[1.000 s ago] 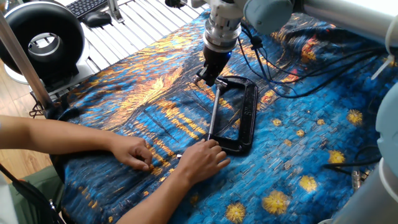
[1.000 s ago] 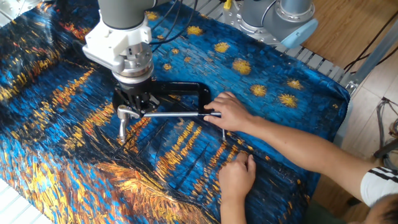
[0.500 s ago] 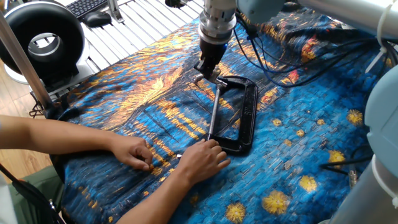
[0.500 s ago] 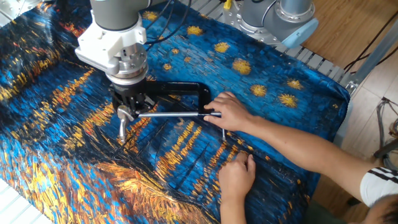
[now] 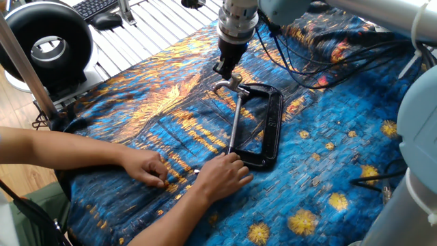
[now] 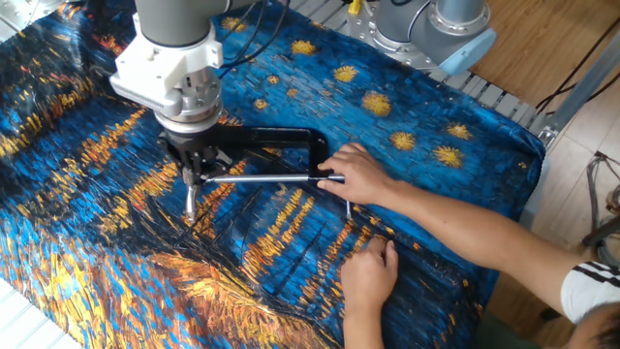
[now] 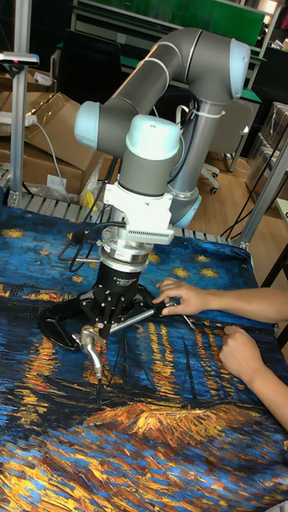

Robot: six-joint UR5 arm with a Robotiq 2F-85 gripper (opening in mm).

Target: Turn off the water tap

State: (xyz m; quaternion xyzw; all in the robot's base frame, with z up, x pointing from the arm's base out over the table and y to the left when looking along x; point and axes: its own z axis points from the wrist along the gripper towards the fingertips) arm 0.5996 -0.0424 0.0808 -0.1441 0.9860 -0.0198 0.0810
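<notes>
Tap: small silver handle (image 7: 90, 339) at the end of the rod (image 6: 262, 178), lying on the cloth (image 5: 341, 157); in the tall view it sits at about 7 o'clock from the pincer, just below the fingertips.
Pincer: gripper (image 7: 112, 322) hangs above the tap, fingers pointing down; apart from the handle, by the look of it. Jaws narrowly parted or closed, cannot tell from these views; nothing visibly gripped.
Axis: rod runs roughly 9 to 3 o'clock in the other fixed view, tap at the 9 o'clock end, clamp frame (image 6: 281, 141) just behind at 12 o'clock.
Crossbar: thin bar (image 6: 189, 199) through the handle end points toward 6 o'clock there.
Hands: one hand (image 6: 360, 174) pins the clamp's far end at 3 o'clock; second hand (image 6: 368, 267) rests flat on the cloth nearer 5 o'clock. Both well apart from the tap.
Next, my read: a short drop and a shift toward the tap, jaws set across its curved arms, then a twist about the rod's axis.
</notes>
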